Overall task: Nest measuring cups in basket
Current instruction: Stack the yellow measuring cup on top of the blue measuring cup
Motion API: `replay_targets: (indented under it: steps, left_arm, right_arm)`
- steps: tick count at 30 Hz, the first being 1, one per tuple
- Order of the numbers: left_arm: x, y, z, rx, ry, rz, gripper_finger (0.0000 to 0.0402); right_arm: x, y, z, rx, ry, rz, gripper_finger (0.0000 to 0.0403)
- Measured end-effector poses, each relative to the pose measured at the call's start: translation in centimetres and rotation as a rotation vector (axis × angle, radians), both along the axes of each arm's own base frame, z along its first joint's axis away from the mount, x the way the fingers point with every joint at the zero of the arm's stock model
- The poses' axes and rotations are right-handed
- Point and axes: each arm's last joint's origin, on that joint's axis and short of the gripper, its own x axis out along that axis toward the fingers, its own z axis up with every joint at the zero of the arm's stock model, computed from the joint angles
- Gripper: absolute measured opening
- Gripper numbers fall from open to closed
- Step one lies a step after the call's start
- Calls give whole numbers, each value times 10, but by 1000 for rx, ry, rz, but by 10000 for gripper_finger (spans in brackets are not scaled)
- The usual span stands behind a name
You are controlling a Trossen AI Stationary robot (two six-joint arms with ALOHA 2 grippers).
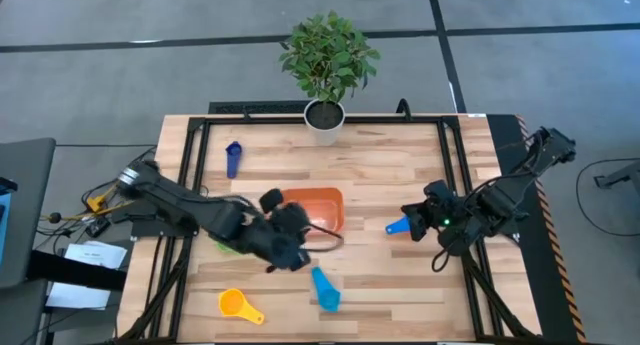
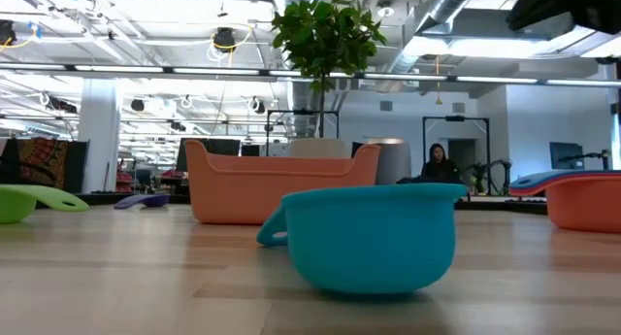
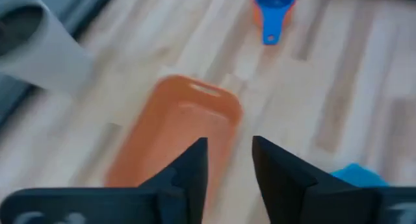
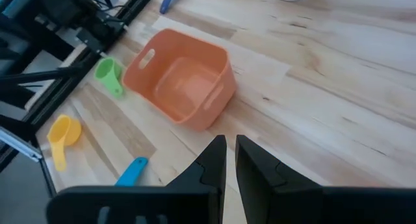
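From above, the left gripper (image 1: 290,235) hovers at the basket (image 1: 325,197)'s near-left corner; the right gripper (image 1: 425,221) waits beside a blue cup (image 1: 398,226). Low view: a light blue cup (image 2: 374,236) sits before the basket. Left wrist: fingers (image 3: 195,165) narrowly apart, seemingly empty. Right wrist: jaws nearly closed, empty. Next, I judge, fetch a loose cup.

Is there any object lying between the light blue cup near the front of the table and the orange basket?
Only the left gripper hovers between the light blue cup and the basket; on the table nothing visible lies between them.
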Motion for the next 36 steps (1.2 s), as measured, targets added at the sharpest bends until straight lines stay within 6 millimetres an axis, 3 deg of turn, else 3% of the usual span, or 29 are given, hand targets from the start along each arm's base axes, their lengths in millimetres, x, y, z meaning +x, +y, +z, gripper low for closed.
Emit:
replay_targets:
  steps: [3,8,15,22,26,29,36]
  left_arm:
    - [-25,10,-18,-166,-188,5,76]
    - [-76,22,-59,-371,-300,65,55]
    - [-130,14,-96,-654,-143,17,69]
    - [-151,-10,-121,-733,173,-195,81]
    - [-159,-22,-130,-802,244,-107,89]
    - [-170,-26,-136,-881,305,73,102]
    - [-193,-34,-142,-942,330,311,162]
  right_arm:
    - [3,-1,2,-4,-13,9,58]
    - [8,-2,3,26,-20,14,58]
    - [10,-1,2,72,-21,6,58]
    - [22,-14,0,80,-17,-81,58]
    - [32,-21,2,120,-59,-122,58]
    - [39,-22,2,130,-88,-136,58]
    - [54,-19,-11,129,-31,-136,58]
